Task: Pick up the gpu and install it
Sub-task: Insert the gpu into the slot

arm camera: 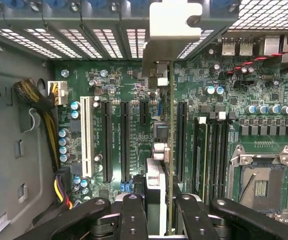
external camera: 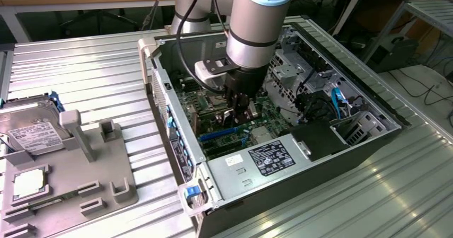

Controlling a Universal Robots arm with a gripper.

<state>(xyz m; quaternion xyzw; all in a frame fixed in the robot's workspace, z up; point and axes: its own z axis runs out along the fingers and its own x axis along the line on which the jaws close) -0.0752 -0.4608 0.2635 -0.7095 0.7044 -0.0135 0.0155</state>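
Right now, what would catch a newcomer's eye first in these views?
The arm reaching down into the open computer case, its gripper holding the gpu edge-on over the green motherboard. On the exterior view's left, a grey holder carries a hard drive.

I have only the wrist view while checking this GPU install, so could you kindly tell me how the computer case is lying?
Observer: The computer case lies on its side, open face up, on a ribbed metal table.
Operator: Thank you. Is anything beside it?
Observer: Yes, a grey parts fixture sits on the exterior view's left, holding a hard drive and a CPU chip.
Operator: And how does the arm enter the case?
Observer: The arm comes down from above, with the gripper low over the motherboard.
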